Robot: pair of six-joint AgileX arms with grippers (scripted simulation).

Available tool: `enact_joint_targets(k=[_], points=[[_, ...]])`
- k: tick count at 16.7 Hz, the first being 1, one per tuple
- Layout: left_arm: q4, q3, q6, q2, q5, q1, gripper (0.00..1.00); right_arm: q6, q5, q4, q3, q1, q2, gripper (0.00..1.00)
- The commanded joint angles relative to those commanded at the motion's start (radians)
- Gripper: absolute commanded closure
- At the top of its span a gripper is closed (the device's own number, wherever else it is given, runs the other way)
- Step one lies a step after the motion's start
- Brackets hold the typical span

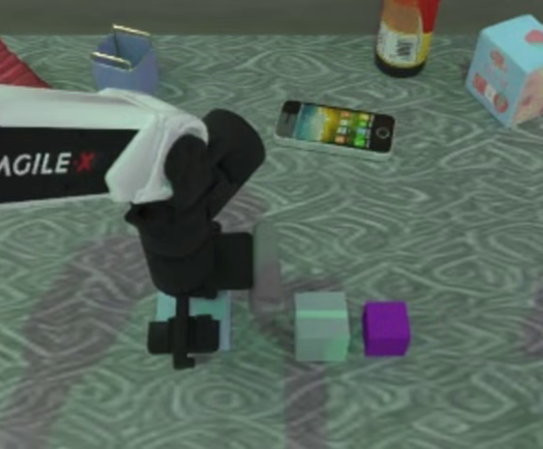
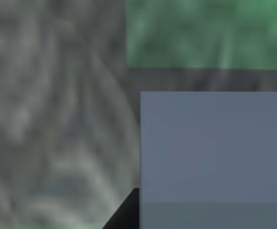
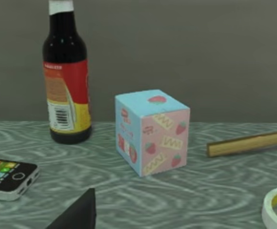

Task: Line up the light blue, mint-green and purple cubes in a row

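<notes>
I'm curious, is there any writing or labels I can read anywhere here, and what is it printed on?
"AGILE X": on the white casing of the left arm, which reaches over the table.
Bottle: red label with a barcode and print, too small to read.
Strawberry carton: pictures and print, unreadable.
Phone: screen icons only, no legible text.

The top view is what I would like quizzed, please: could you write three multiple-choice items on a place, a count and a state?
1. Where is the purple cube?
A. Beside the mint-green cube, on the side toward the table's right
B. On the phone
C. Behind the bottle

2. How many bottles stand on the table?
A. One
B. Two
C. Three

3. How does the phone lie?
A. Screen up
B. Screen down
C. On edge

Answers: 1 A, the two cubes sit side by side; 2 A, a single bottle stands at the far edge; 3 A, its lit screen faces the camera.
</notes>
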Motion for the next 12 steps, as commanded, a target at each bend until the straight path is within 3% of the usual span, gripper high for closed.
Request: enact_joint_targets(k=[9,12], points=[[0.0,0.0,0.0,0.0,0.0,0.0,0.02,0.0,0.0,0.0,0.0,0.0,0.0,0.0],[0.0,0.0,0.0,0.0,0.0,0.0,0.0,0.0,0.0,0.0,0.0,0.0,0.0,0.0]])
